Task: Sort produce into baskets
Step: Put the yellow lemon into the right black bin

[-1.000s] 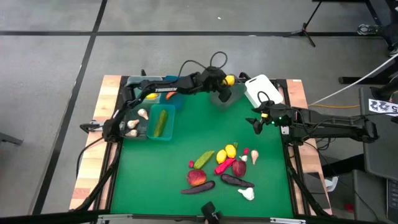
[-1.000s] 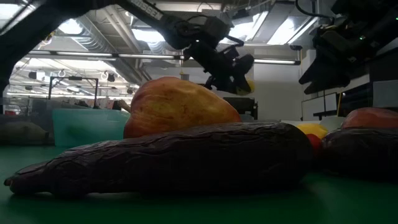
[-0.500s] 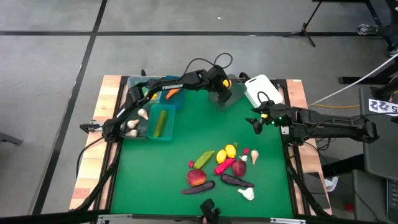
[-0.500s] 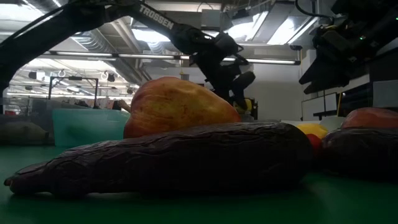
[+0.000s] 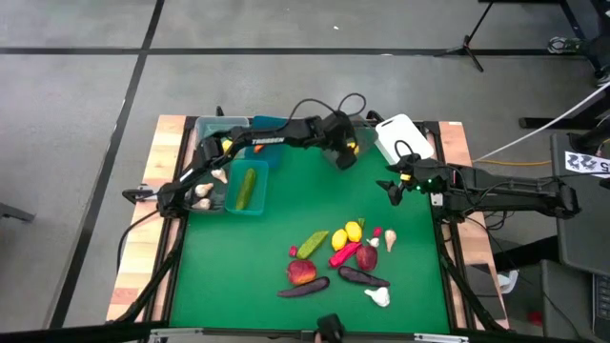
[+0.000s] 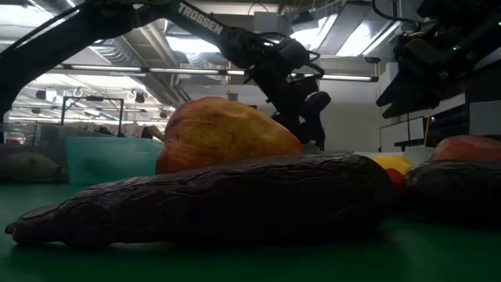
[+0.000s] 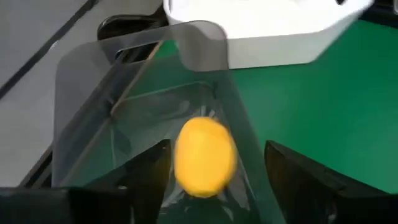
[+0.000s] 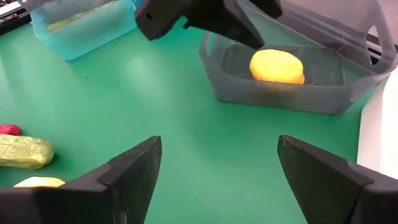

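A yellow lemon (image 8: 277,66) sits inside the grey translucent basket (image 8: 281,97) at the table's far middle, free of any finger. My left gripper (image 8: 231,25) hangs open just above it, one finger on either side of the lemon (image 7: 205,157) in the left wrist view. My right gripper (image 5: 394,188) waits open near the table's right edge with nothing between its fingers. More produce lies heaped on the green mat near the front: a cucumber (image 5: 312,245), two lemons (image 5: 347,233), a pepper (image 5: 343,255), apples (image 5: 301,272), eggplants (image 5: 362,277) and garlic (image 5: 378,296).
A white basket (image 5: 400,138) stands right of the grey one. A teal basket (image 5: 257,202) holds a cucumber at the left; a blue basket (image 5: 272,157) with a carrot lies behind it. Garlic bulbs (image 5: 203,191) lie at the far left. Bare green mat lies between the baskets and the heap.
My left gripper has sunk toward the grey basket and tipped its fingers further down. It has opened and let go of the lemon, which now sits inside the basket below the fingers.
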{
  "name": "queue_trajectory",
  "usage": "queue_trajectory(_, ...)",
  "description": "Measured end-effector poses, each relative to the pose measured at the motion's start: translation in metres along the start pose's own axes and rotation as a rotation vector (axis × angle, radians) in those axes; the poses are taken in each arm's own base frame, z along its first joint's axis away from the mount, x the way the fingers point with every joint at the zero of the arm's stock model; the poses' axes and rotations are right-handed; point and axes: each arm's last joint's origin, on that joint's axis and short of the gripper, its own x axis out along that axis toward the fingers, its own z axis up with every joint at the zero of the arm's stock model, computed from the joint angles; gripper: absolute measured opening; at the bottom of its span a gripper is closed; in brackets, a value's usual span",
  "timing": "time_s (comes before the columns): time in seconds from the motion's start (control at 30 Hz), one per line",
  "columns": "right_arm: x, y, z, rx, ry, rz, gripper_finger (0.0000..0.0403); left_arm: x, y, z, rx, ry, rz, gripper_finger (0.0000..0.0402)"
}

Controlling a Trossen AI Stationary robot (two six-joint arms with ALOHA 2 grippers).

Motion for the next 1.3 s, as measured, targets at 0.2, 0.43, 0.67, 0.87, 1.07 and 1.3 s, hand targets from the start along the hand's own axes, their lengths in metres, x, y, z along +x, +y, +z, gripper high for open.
queue_trajectory(0.2, 0.000, 0.000, 0.000, -0.027, 0.002, 0.002, 0.0319, -0.007, -0.008, 0.003, 0.054, 0.001, -0.010, 0.0278)
queue_trajectory(0.43, 0.000, -0.001, -0.003, -0.034, 0.027, -0.008, 0.0319, -0.060, -0.047, 0.018, 0.202, 0.014, -0.182, 0.0269)
queue_trajectory(0.67, 0.000, -0.002, -0.004, -0.079, 0.044, -0.014, 0.0319, -0.094, -0.105, -0.007, 0.568, 0.190, -0.400, 0.0269)
queue_trajectory(0.87, 0.000, -0.002, -0.005, -0.089, 0.052, -0.007, 0.0319, -0.089, -0.133, -0.024, 0.690, 0.097, -0.651, 0.0265)
queue_trajectory(1.07, 0.000, -0.002, -0.005, -0.089, 0.053, -0.007, 0.0319, -0.080, -0.142, -0.021, 0.818, -0.088, -0.715, 0.0265)
queue_trajectory(1.3, 0.001, -0.001, -0.005, -0.088, 0.057, -0.007, 0.0319, -0.058, -0.152, -0.030, 0.855, -0.188, -0.877, 0.0265)
